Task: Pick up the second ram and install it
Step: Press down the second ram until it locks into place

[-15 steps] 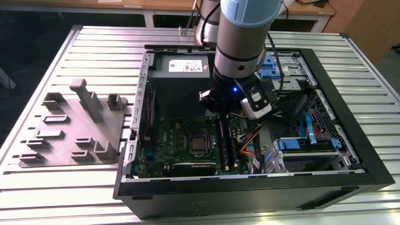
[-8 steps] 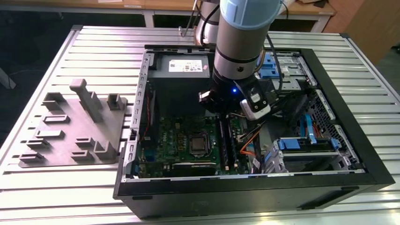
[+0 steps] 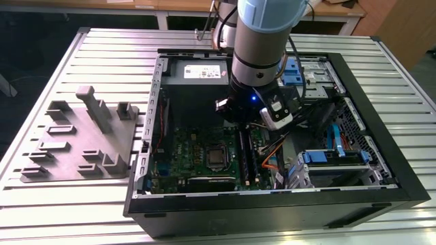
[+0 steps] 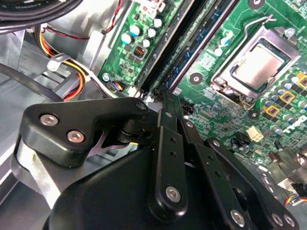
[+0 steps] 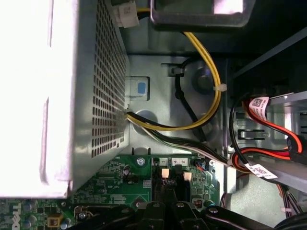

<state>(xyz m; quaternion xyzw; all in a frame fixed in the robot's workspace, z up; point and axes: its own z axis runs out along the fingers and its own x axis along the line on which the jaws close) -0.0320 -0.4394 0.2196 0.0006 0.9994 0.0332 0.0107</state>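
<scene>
Gripper down at the memory slots

We see its fingers closed together; the memory stick lies seated lengthwise along its slot.

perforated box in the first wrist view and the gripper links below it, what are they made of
The perforated box: likely bare sheet steel, with a dull grey sheen, punched holes and folded edges. The gripper links: probably black-coated metal, though moulded plastic is possible, matte with bright pivot screws.

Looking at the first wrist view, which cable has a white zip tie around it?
The curving yellow cable, with the white zip tie at its bend; the red cables carry white labels instead.
</scene>
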